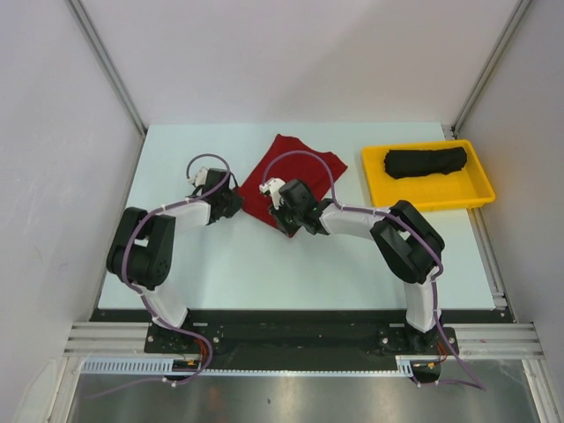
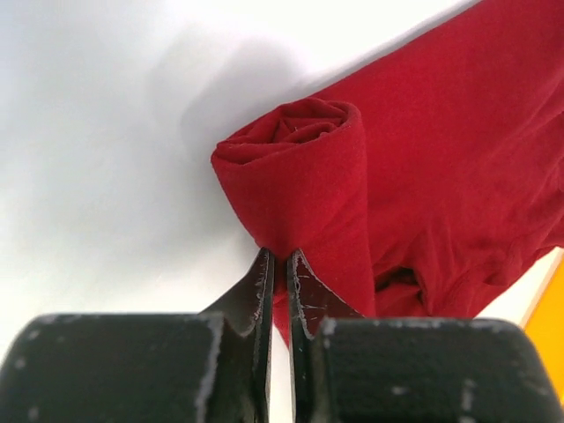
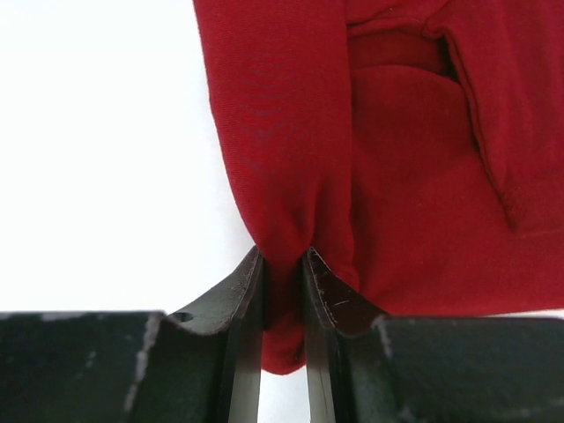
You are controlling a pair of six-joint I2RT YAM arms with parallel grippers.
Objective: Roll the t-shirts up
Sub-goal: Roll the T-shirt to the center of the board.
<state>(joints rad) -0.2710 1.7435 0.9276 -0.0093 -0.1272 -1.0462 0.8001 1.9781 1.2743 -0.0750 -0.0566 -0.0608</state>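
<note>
Cloth of the red t-shirt (image 1: pixel 300 167) is lying at twelve o'clock of the table (image 1: pixel 264 264) centre, with its near edge rolled. Clamping the roll's end is the left gripper (image 2: pixel 278 257), and the right gripper (image 3: pixel 282 256) is clamping the same edge at its three o'clock. At two o'clock, the black t-shirt (image 1: pixel 425 161) is sitting rolled in the yellow tray (image 1: pixel 441 201).

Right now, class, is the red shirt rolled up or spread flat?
Partly rolled: the red shirt shows a coiled end; the rest lies flat.
</note>
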